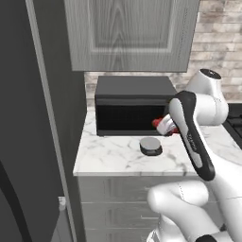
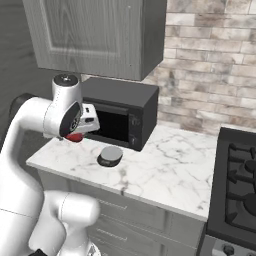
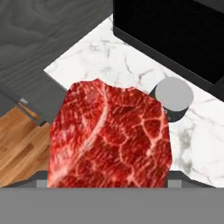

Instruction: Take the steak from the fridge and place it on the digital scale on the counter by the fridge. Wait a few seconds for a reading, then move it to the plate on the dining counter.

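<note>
Your pincer (image 1: 163, 125) is closed on the steak (image 3: 109, 138). You can see a bit of red meat poking out by the white hand in the left base view, in front of the black microwave (image 1: 132, 105). In the right base view the steak (image 2: 75, 137) shows as a small red lump under the hand, up in the air above the counter (image 2: 165, 167). The finger tips show on either side of the meat at the bottom of the hand view, about a steak's width apart.

In the hand view the steak is big and close. It hangs between the camera and the marble top. It does not touch the counter.

The digital scale (image 1: 151, 146) sits on the counter, in front of the microwave. It is a small round dark disc with a lighter face. In the hand view the scale (image 3: 174, 97) peeks out just past the upper right edge of the steak. In the right base view the scale (image 2: 110, 156) is below the hand and a little to the right. The steak is near it but not over it yet.

The fridge (image 1: 28, 123) stands tall and grey on the left of the counter.
</note>
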### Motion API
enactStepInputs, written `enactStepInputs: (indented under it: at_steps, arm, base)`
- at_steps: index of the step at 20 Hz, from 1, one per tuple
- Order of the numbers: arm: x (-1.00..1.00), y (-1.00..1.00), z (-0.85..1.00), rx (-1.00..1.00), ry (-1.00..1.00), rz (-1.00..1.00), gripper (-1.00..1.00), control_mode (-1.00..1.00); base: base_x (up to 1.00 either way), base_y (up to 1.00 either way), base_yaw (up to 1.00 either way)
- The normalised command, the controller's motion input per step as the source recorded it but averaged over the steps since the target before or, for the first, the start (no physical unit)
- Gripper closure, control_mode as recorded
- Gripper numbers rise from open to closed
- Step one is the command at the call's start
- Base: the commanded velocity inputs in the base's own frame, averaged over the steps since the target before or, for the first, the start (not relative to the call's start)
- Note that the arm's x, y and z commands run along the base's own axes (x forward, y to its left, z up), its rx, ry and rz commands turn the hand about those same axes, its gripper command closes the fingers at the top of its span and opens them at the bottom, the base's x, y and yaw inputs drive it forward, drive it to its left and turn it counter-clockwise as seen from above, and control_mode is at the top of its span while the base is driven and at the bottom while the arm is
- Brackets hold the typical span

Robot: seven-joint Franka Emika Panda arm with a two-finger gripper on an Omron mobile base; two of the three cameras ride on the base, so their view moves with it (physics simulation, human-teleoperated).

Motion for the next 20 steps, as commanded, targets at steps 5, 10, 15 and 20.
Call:
enactStepInputs:
  at_steps: [5, 10, 15, 20]
  arm:
    - [0.0, 0.0, 0.0, 0.0, 0.0, 0.0, 1.0, 1.0]
    - [0.0, 0.0, 0.0, 0.0, 0.0, 0.0, 1.0, 1.0]
    - [0.0, 0.0, 0.0, 0.0, 0.0, 0.0, 1.0, 1.0]
    - [0.0, 0.0, 0.0, 0.0, 0.0, 0.0, 1.0, 1.0]
  base:
    - [-1.0, 0.0, -0.01]
    - [-1.0, 0.0, -0.01]
    - [-1.0, 0.06, 0.32]
    - [-0.87, 0.08, 0.84]
